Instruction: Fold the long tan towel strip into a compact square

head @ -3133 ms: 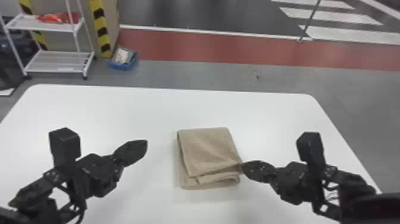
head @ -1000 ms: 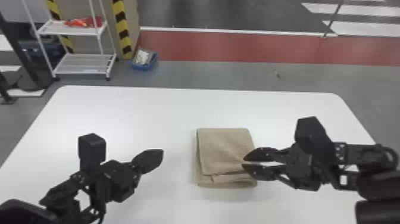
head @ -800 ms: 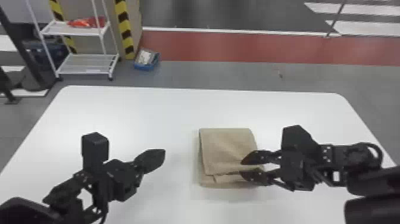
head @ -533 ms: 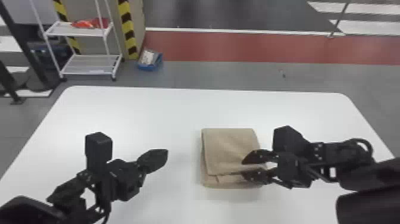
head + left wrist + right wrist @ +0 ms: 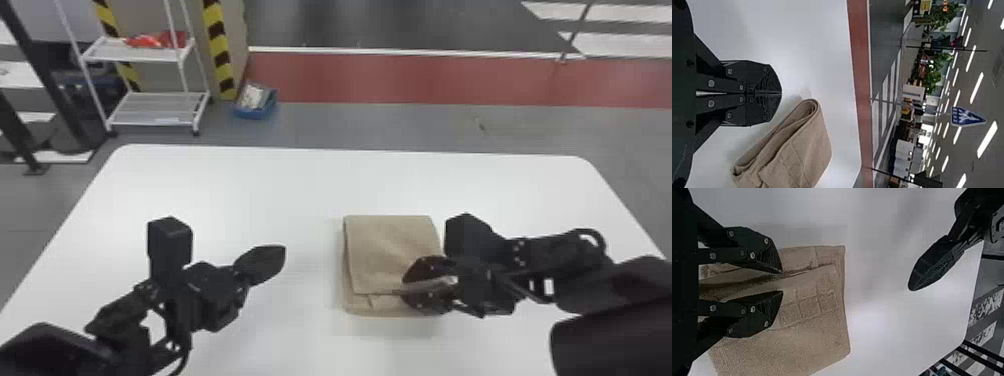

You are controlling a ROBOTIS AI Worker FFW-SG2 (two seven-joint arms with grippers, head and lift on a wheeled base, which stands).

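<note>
My right gripper (image 5: 407, 287) is over the near right part of the folded tan towel (image 5: 390, 250), which lies as a layered, roughly square stack on the table. In the right wrist view my right gripper (image 5: 782, 282) has its fingers apart, with the towel (image 5: 813, 321) and its upper flap's edge beneath and between them. Left of the towel, my left gripper (image 5: 284, 255) stands clear of it. The left wrist view has my left gripper (image 5: 781, 93) with fingertips pressed together and nothing held, the towel's rolled layers (image 5: 801, 149) near it. The right fingers hide the towel's near right corner.
The white table (image 5: 250, 190) surrounds the towel, its far edge well beyond the stack. Past it on the floor are a white wire shelf (image 5: 155, 107) and a blue box (image 5: 256, 102).
My right gripper has moved left over the towel, its fingers spreading from closed about three seconds ago. The head view has shifted, while the left arm keeps its pose. The towel keeps its shape.
</note>
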